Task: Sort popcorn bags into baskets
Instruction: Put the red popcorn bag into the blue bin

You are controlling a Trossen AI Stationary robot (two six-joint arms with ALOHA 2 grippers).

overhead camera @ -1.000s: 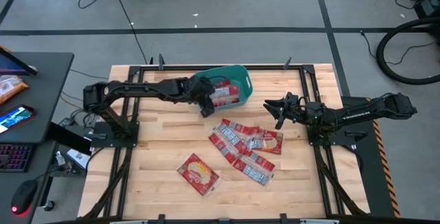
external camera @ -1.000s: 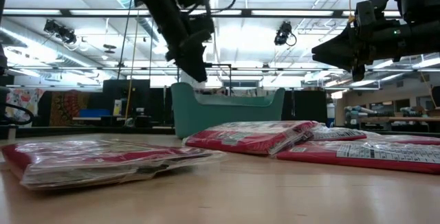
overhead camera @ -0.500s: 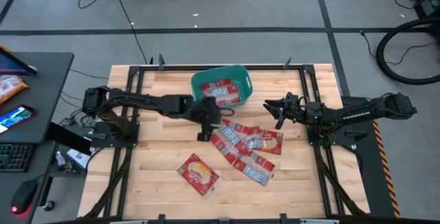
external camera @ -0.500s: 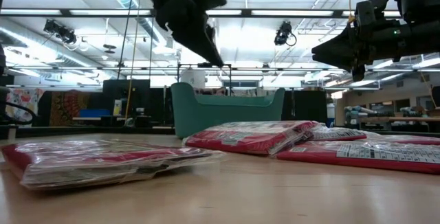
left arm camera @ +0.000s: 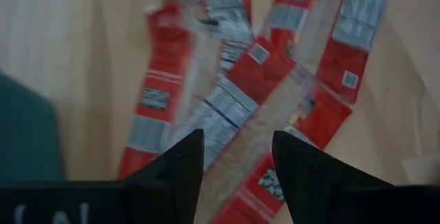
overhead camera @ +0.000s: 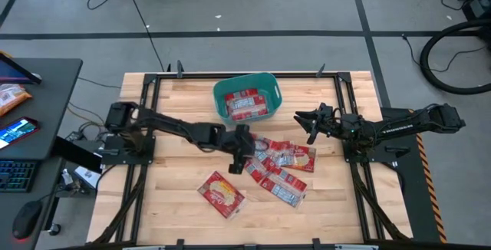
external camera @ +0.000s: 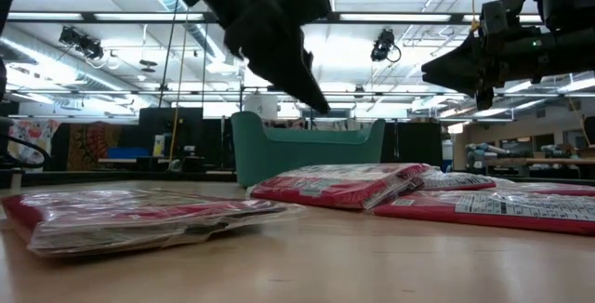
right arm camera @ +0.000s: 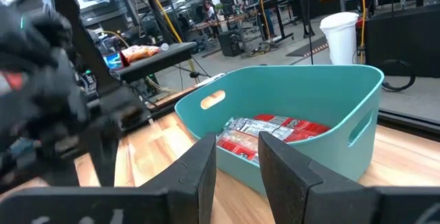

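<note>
The left gripper (overhead camera: pixel 239 160) hangs above the left edge of the loose pile of popcorn bags (overhead camera: pixel 278 164), its two dark fingers (left arm camera: pixel 180 163) apart and empty with the red-and-silver packets fanned out just past them. These packets look light, flat and limp, wrapped in glossy film that is likely slippery, so a pinch across one exposed short edge or corner should hold better than a grab at the flat face. They overlap, so the topmost bag is the safest pick. The teal basket (overhead camera: pixel 266 82), with a few bags already inside, stands near the table's far edge. The right gripper (overhead camera: pixel 310 120) waits beside the pile, fingers slightly parted.
</note>
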